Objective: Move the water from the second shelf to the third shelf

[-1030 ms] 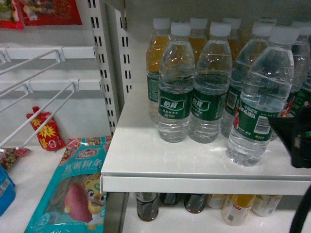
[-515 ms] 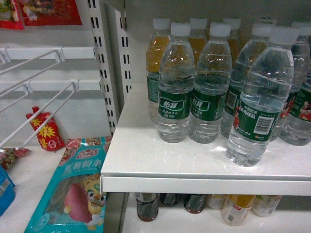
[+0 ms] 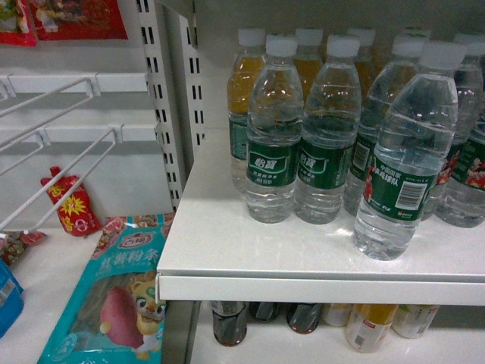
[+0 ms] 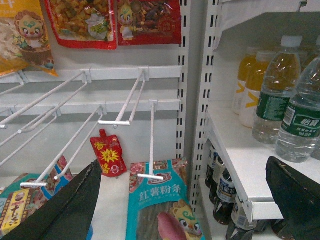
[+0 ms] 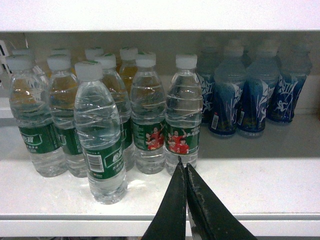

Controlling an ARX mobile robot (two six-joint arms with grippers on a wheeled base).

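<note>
Right gripper (image 5: 185, 172) closed, empty, just before shelf edge (image 5: 160, 217); left gripper (image 4: 185, 200) open. Water bottle (image 5: 100, 135) upright, full, capped.

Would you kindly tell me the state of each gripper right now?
Left gripper: open, jaws wide apart, holding nothing.
Right gripper: shut, jaws together, holding nothing.

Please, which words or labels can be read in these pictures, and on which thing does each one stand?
"怡寶": green label of the left water bottle.
"红薯粉条": teal pack.
Front water bottle: barcode and white text, too blurred to read.
Red pouch: yellow characters, unreadable.
</note>
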